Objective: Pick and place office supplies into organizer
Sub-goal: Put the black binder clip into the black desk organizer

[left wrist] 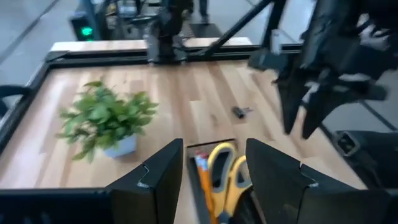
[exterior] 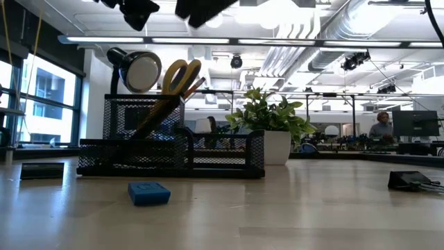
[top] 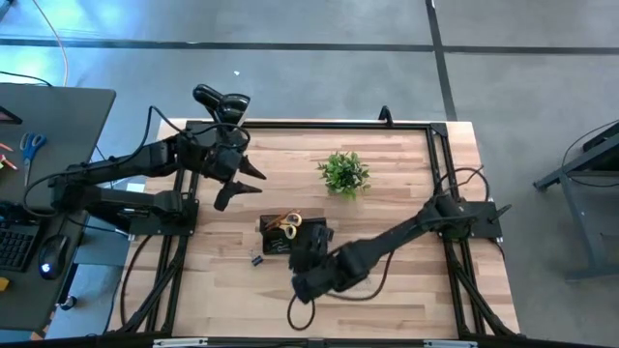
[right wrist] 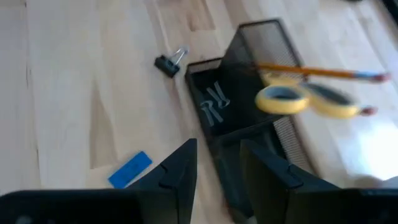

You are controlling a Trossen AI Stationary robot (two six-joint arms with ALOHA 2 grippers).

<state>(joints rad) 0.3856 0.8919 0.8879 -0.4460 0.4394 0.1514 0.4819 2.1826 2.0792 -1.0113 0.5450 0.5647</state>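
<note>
The black mesh organizer [top: 276, 235] stands near the table's middle. Yellow-handled scissors [right wrist: 308, 99] and an orange pencil [right wrist: 323, 73] stand upright in its tall cup. Small clips [right wrist: 214, 102] lie in its low tray. A black binder clip [right wrist: 169, 62] and a blue eraser [right wrist: 129, 169] lie on the wood beside it. My right gripper [right wrist: 217, 171] hovers open above the organizer's near side, tilted down, holding nothing. My left gripper [left wrist: 211, 180] stands open and raised toward the far left, pointing at the organizer.
A small potted plant [top: 343, 172] stands beyond the organizer, toward the far edge. A black lamp [top: 222, 101] is at the far left corner. Black frame rails [top: 440, 164] run along the table's edges. A side desk [top: 39, 193] with a keyboard stands left of the table.
</note>
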